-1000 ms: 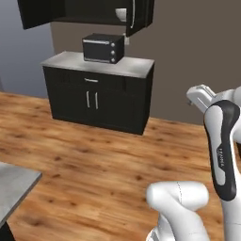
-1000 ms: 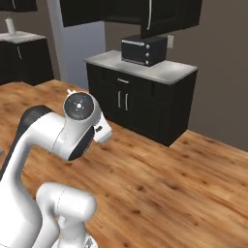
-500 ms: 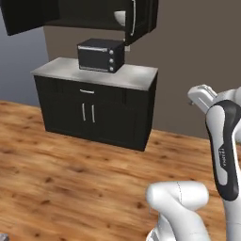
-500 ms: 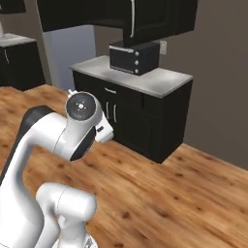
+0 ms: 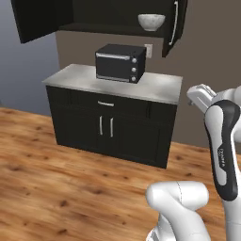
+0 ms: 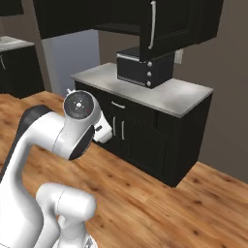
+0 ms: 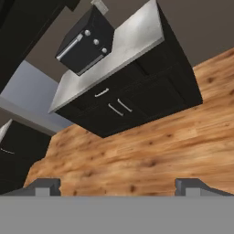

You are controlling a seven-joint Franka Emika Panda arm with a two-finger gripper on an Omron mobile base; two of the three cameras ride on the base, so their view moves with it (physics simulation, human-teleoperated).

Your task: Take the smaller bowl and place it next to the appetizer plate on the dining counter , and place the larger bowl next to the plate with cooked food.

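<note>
From my station the floor reads as warm, knotty wood planks with a soft sheen. The worktop looks like smooth pale stone, lightly polished. The cabinet beneath is matt black with thin bright metal handles. The oven is dark, semi-gloss metal. The larger bowl looks like glossy marbled stone.

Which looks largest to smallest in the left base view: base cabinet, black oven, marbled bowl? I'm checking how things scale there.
1. base cabinet
2. black oven
3. marbled bowl, on the open upper cabinet's shelf
All three stand at similar depth, so the order looks reliable.
</note>
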